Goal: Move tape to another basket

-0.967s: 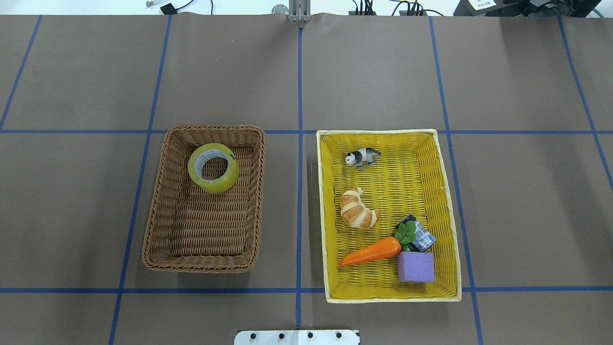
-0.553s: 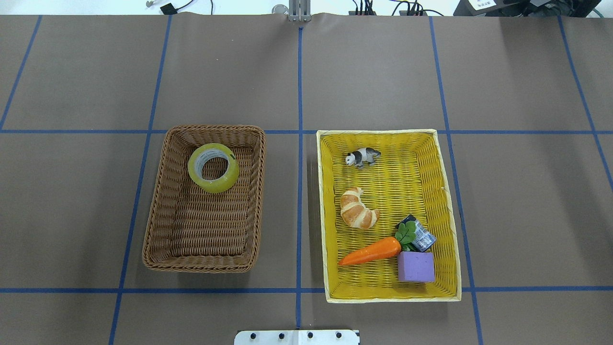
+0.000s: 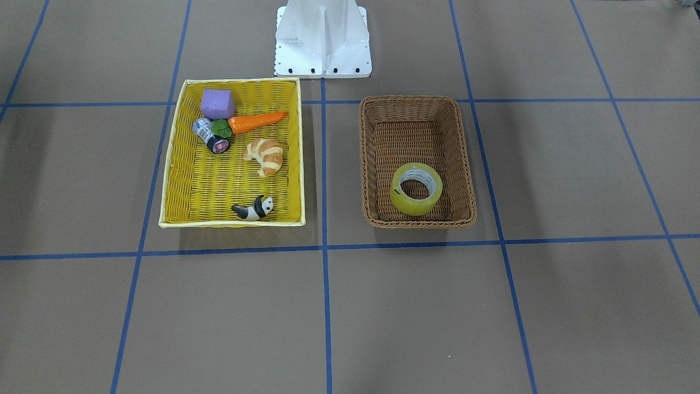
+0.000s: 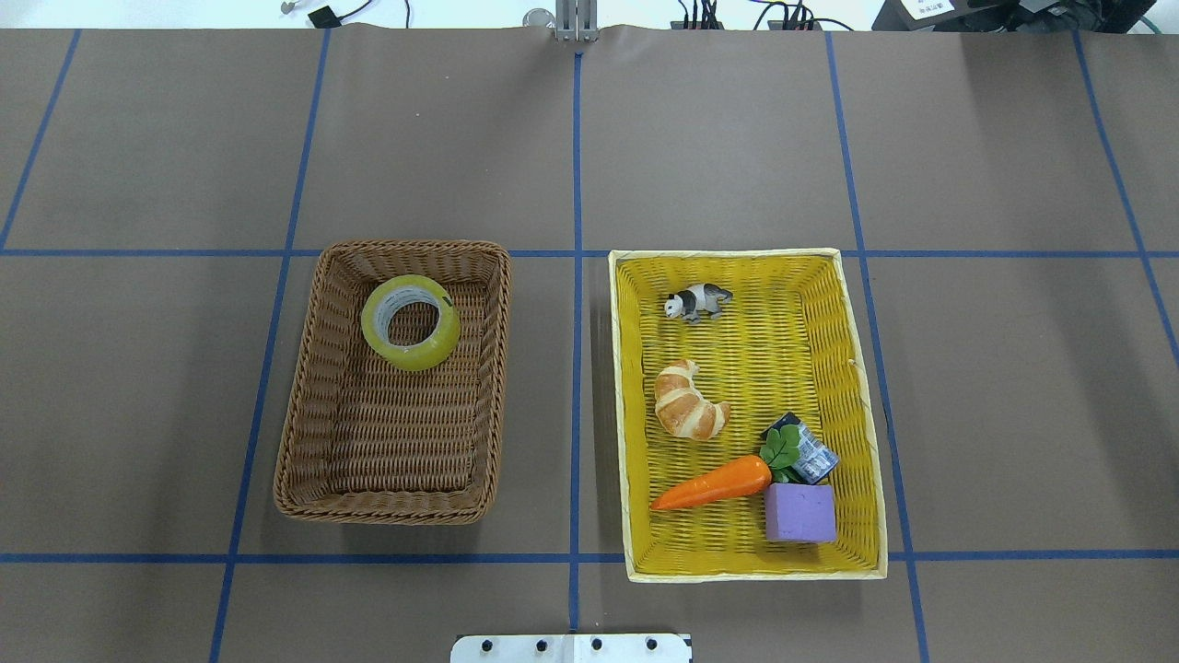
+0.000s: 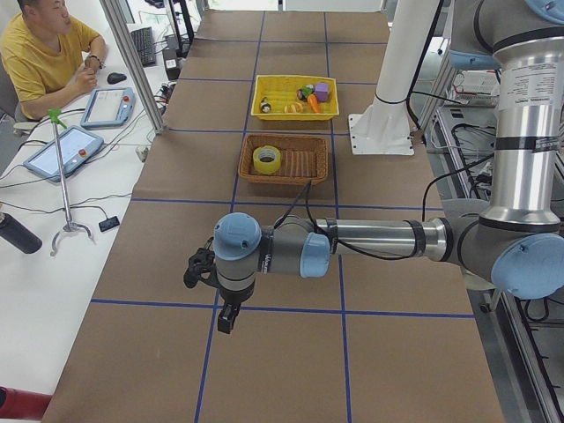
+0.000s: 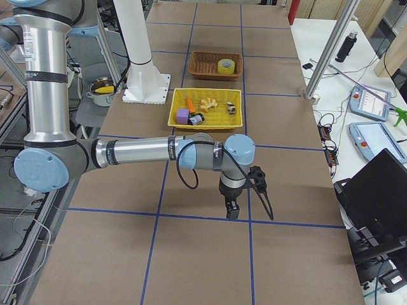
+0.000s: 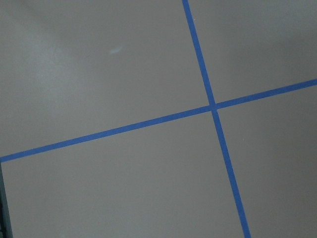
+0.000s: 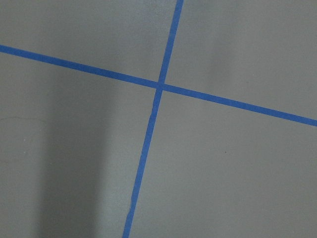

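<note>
Inside the brown basket (image 4: 304, 396): the tape (image 4: 416, 354) lay flat at the end nearer the operators' edge of the desk (image 4: 737, 138), on the robot's left half.
Yellow basket (image 4: 619, 414): it sat just beside the brown one, toward the right end, and held a croissant (image 4: 689, 402), a carrot (image 4: 714, 484) and a purple block (image 4: 799, 512).
Arms: the left arm (image 5: 370, 238) hung low over the left end and the right arm (image 6: 140, 152) over the right end, both well apart from the baskets.
Jaws: the left jaws and right jaws showed only small and side-on, so I could not tell whether they were apart or together.
Risk: if the roll had to be lifted, jaws descending beside the sloping wall could have snagged the wicker and dragged the light basket. The slick roll might also have slipped.
Surface: brown paper crossed by blue lines, flat and matte.
Room: a white pedestal (image 3: 322, 38) stood at the robot's edge. A man (image 5: 44, 53) in yellow sat at a white side table (image 5: 26, 291) beyond the operators' edge.
</note>
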Robot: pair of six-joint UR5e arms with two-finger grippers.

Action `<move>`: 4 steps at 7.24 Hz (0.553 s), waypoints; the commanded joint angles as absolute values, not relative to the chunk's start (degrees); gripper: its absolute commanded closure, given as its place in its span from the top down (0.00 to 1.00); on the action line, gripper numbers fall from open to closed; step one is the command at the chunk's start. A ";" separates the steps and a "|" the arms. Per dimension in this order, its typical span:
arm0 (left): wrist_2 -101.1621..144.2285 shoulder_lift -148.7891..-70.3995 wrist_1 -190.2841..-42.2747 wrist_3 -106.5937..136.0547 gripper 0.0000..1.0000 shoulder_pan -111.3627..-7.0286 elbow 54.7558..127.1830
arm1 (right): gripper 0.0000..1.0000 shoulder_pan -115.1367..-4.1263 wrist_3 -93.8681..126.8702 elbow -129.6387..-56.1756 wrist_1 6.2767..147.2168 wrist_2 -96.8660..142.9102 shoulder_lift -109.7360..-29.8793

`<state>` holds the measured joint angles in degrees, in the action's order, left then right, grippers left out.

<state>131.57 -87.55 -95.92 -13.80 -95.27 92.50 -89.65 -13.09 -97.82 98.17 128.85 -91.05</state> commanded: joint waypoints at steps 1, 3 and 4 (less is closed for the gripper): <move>131.57 -86.05 -99.21 -13.80 0.99 -95.27 92.46 | 1.00 -89.65 -13.10 -97.82 98.17 128.93 -91.14; 131.57 -85.26 -99.84 -13.80 0.99 -95.27 92.46 | 1.00 -89.65 -13.10 -97.47 98.17 128.94 -91.32; 131.57 -85.25 -99.84 -13.71 0.99 -95.27 92.55 | 1.00 -89.65 -13.10 -97.38 98.17 128.94 -91.32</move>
